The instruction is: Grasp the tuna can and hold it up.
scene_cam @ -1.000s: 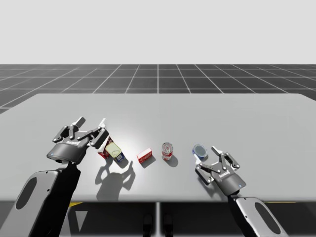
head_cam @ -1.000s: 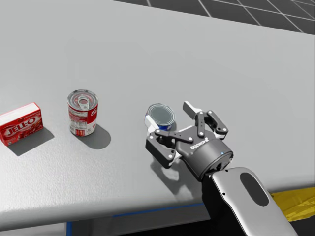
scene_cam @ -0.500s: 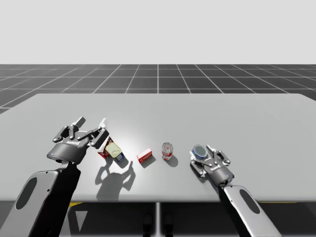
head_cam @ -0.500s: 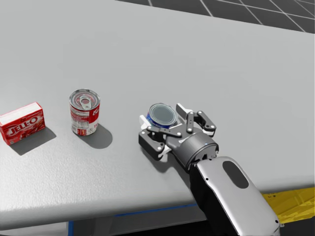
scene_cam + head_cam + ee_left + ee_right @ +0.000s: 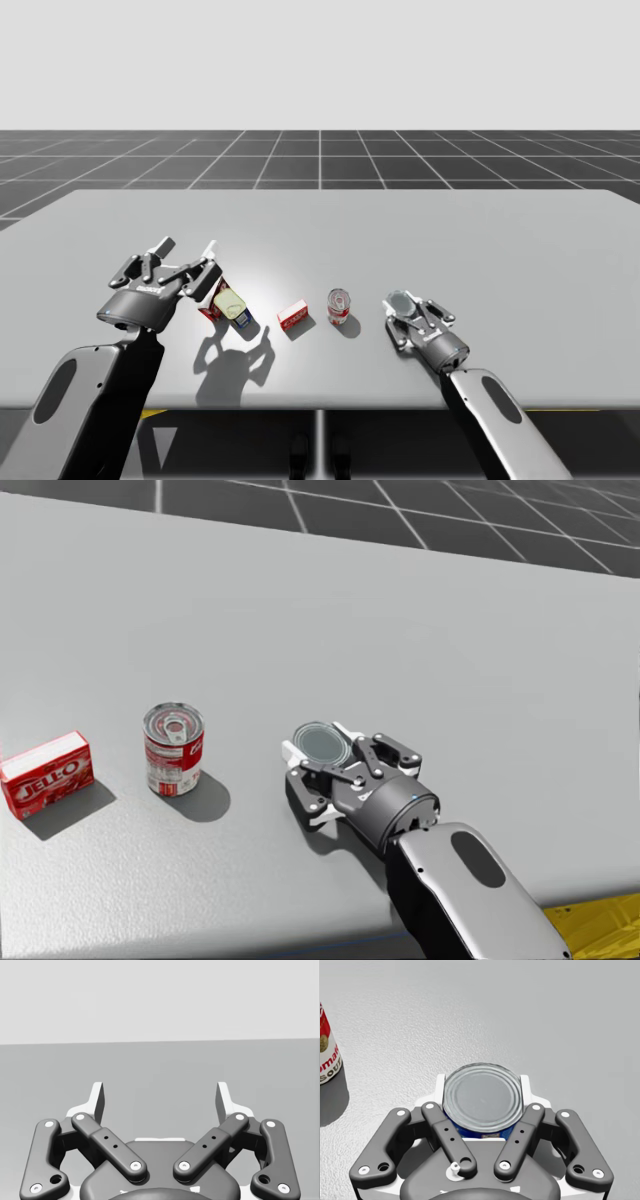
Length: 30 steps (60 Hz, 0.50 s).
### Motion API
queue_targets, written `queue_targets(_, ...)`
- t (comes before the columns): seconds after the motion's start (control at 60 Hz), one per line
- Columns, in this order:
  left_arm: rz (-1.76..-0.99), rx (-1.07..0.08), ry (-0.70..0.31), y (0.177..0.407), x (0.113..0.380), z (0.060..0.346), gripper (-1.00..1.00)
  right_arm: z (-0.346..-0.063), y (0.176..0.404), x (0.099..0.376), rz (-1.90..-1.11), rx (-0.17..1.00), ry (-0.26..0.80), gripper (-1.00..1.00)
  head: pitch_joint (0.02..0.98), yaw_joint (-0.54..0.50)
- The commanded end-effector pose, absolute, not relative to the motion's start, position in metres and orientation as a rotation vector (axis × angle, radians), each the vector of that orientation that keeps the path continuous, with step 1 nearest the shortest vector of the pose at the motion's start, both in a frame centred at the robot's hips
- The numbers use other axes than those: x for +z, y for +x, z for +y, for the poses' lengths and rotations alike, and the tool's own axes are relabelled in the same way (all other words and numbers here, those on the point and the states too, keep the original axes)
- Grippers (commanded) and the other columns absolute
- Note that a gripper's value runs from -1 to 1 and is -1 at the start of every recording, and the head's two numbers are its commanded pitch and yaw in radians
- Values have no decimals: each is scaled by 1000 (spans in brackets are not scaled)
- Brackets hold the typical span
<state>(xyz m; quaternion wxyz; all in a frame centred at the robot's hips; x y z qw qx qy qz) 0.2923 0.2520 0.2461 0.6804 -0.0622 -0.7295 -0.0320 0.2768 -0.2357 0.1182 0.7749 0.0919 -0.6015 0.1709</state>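
Beside the red can (image 5: 326,1047), my right claw (image 5: 482,1082) clamps the tuna can (image 5: 482,1102).

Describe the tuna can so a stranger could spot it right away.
On the grey table, find my right hand near the front edge. The tuna can is held between its fingers: low, flat, blue-sided, unlike the taller red-and-white can nearby.

I assess this as a simulated test bench: a plain grey table (image 5: 480,240) stands on a dark floor (image 5: 320,160) ruled in a square grid, which runs to a straight horizon under a flat pale backdrop (image 5: 320,60). The tabletop is unmarked. Beside my right gripper (image 5: 403,312) stand loose grocery items, a red-and-white can (image 5: 339,305) and beyond it a small red box (image 5: 293,316).
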Motion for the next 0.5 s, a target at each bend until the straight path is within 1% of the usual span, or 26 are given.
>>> queue_targets(0.017,-1635,-74,-140,292,246,252,-1000,-241,273,105,-1267,291,137,1000,749,-327)
queue_targets(0.1,-1634,-74,-141,293,245,251,-1000,-241,273,105,-1270,292,143,1000,673,-327)
queue_targets(0.3,-1633,-74,-144,293,245,251,-1000,-240,273,105,-1276,289,145,1000,539,-331)
queue_targets(0.383,-1633,-71,-146,293,246,252,-1000,-241,272,104,-1276,291,152,1000,509,-334)
queue_targets(0.5,-1633,-70,-149,293,246,252,-1000,-240,273,105,-1291,290,151,1000,492,-337)
